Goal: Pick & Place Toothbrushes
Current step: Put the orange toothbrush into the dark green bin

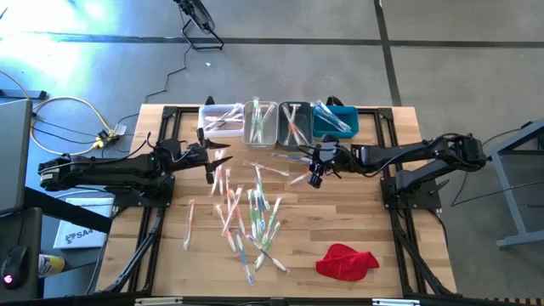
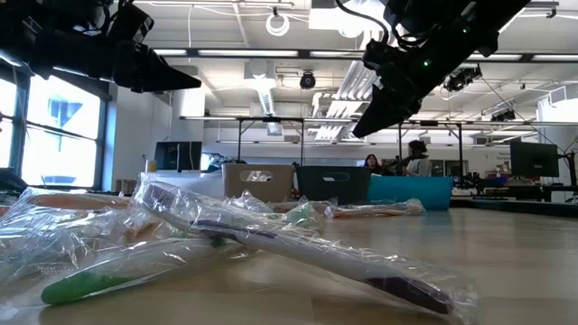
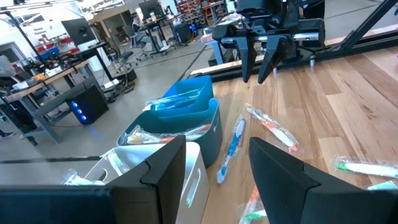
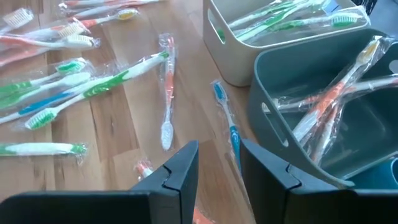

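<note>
Your toothbrushes (image 1: 246, 217) lie loose across the middle of the bench (image 1: 374, 225), spreading toward its near edge, each in a crinkly clear wrapper. Expect them to be light and stiff, with film that slides under the fingers; take one across the middle of the handle, not by the wrapper's loose end.

Along the far edge stand four bins side by side. The white bin (image 1: 220, 121) holds a few brushes, the beige bin (image 1: 260, 124) mostly green-handled ones, the grey bin (image 1: 294, 124) orange ones, and the blue bin (image 1: 335, 121) what look like blue ones, though the wrappers make that hard to be sure of.

Your left gripper (image 1: 219, 159) hovers just before the white bin with its jaws partly open and nothing in them. Your right gripper (image 1: 315, 173) hangs before the grey bin, jaws narrowed to a slim gap, also empty, with a blue brush (image 4: 226, 124) and an orange brush (image 4: 166, 99) on the wood beneath it.
</note>
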Controlling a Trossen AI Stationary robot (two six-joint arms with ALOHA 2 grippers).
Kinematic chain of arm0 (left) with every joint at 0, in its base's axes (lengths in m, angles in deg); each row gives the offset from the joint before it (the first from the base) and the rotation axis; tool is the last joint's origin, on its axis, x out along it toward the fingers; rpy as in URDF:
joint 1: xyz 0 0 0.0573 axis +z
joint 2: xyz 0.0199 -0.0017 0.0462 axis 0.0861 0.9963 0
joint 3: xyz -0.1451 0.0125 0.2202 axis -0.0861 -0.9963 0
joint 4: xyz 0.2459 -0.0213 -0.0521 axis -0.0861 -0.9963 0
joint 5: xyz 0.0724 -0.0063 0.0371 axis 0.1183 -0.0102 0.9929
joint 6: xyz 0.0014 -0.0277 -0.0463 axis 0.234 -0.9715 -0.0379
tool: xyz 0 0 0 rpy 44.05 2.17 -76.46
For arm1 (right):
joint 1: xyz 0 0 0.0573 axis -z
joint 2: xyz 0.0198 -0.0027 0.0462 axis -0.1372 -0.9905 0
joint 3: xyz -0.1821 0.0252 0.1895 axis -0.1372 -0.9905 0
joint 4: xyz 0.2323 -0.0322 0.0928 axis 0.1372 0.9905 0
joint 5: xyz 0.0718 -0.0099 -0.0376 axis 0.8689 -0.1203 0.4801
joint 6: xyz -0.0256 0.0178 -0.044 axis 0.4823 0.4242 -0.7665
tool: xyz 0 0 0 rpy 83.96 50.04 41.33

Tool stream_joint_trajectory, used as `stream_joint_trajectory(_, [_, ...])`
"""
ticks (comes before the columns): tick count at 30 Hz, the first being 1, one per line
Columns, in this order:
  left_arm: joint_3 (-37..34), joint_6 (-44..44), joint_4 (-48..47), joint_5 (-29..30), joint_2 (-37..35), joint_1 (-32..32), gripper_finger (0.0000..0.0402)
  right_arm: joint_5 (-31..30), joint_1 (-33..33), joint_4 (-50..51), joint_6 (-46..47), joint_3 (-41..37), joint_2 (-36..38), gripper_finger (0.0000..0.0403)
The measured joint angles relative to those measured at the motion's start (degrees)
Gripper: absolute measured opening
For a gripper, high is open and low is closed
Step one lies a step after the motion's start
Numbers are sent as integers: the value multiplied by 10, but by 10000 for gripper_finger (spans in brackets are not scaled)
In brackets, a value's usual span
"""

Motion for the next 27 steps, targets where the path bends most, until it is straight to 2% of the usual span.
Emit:
stream_joint_trajectory(3, [0,0,0,0,0,0,171,-7,-1,-1,-25,0,0,109])
stream_joint_trajectory(7, [0,0,0,0,0,0,171,-47,-1,-7,-43,0,0,114])
stream_joint_trajectory(13, [0,0,0,0,0,0,171,-57,-1,-8,-48,0,0,167])
stream_joint_trajectory(18, [0,0,0,1,0,0,171,-19,-1,5,-28,0,0,206])
stream_joint_trajectory(22, [0,0,0,1,0,0,171,11,-1,36,-26,0,-4,210])
stream_joint_trajectory(27, [0,0,0,1,0,0,171,15,-1,62,-27,0,-33,210])
